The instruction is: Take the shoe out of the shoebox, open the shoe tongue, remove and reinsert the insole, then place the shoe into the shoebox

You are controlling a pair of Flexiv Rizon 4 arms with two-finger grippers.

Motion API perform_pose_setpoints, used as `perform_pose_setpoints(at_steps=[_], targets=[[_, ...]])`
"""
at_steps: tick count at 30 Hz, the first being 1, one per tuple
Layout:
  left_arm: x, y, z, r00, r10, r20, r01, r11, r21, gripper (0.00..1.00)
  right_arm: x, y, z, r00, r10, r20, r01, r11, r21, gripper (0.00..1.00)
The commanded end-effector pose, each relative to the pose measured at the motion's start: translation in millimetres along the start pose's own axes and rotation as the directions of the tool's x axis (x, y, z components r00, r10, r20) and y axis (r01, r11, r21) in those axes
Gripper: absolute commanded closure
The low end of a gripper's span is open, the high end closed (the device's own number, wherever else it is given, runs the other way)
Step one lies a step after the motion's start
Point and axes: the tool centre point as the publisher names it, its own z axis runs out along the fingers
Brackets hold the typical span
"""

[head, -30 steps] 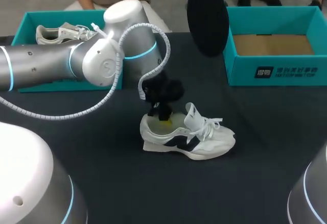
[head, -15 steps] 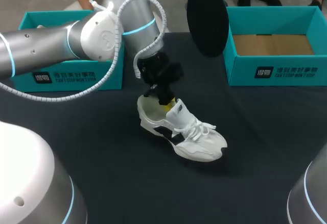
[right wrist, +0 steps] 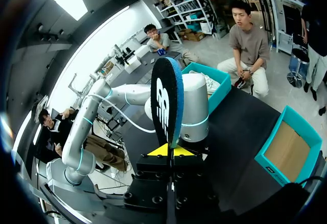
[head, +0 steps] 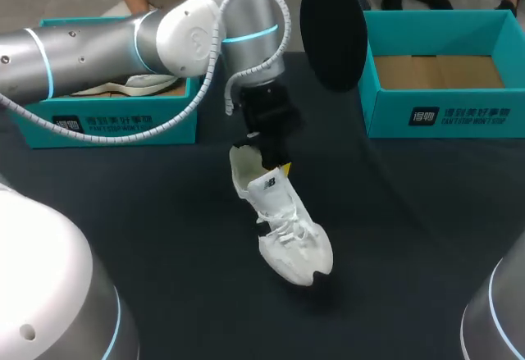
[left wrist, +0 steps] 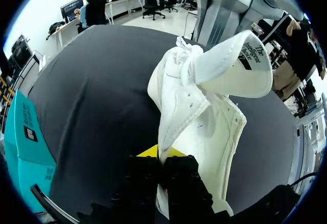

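Observation:
A white shoe (head: 287, 221) with a dark side mark hangs over the black table, toe toward the front edge and heel toward the back. My left gripper (head: 275, 161) is shut on the side wall of the shoe's collar near the heel. In the left wrist view the shoe (left wrist: 194, 106) runs ahead of the left gripper (left wrist: 162, 157), its tongue (left wrist: 235, 63) folded up and open. High over the back of the table a black insole (head: 332, 32) stands upright. My right gripper (right wrist: 167, 151) is shut on the lower end of that insole (right wrist: 166, 109), which has a blue edge.
A teal shoebox (head: 115, 122) at the back left holds another pale shoe (head: 123, 88). At the back right stands a second teal shoebox (head: 443, 118) with a bare cardboard floor. The left arm's white elbow (head: 193, 40) hangs over the back-left box.
My left gripper has risen with the shoe in it, swinging the toe from pointing right to pointing at the front edge. The insole has stayed put.

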Motion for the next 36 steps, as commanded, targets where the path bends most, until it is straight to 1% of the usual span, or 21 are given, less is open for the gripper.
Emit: perform_pose_setpoints(at_steps=[1, 3, 9, 11, 16, 22, 36], targets=[[-5.2, -6, 1, 0.987, 0.111, -0.114, -0.113, 0.993, -0.015, 1.0, -0.4, 1.1, 0, 1.0, 0.001, 0.0, -0.001, 1.0, 0.003, 1.0], [-5.1, -9, 4, 0.981, 0.144, -0.127, -0.149, 0.988, -0.029, 1.0, -0.4, 1.1, 0, 1.0, 0.001, 0.0, -0.001, 1.0, 0.003, 1.0], [-4.2, -15, 15, 0.962, 0.215, -0.171, -0.222, 0.975, -0.024, 1.0, -0.4, 1.1, 0, 1.0, 0.001, 0.0, -0.001, 1.0, 0.003, 1.0], [-3.6, -16, 19, 0.961, 0.217, -0.173, -0.225, 0.974, -0.031, 1.0, -0.4, 1.1, 0, 1.0, 0.001, 0.0, -0.001, 1.0, 0.003, 1.0], [-1.2, -15, 28, 0.95, 0.246, -0.19, -0.253, 0.967, -0.013, 1.0, -0.4, 1.1, 0, 1.0, 0.001, 0.0, -0.001, 1.0, 0.003, 1.0], [-0.7, -15, 38, 0.947, 0.253, -0.199, -0.261, 0.965, -0.018, 1.0, -0.4, 1.1, 0, 1.0, 0.001, 0.0, -0.001, 1.0, 0.003, 1.0], [-3.5, -13, 53, 0.944, 0.259, -0.204, -0.271, 0.962, -0.032, 1.0, -0.4, 1.1, 0, 1.0, 0.001, 0.0, -0.001, 1.0, 0.003, 1.0]])
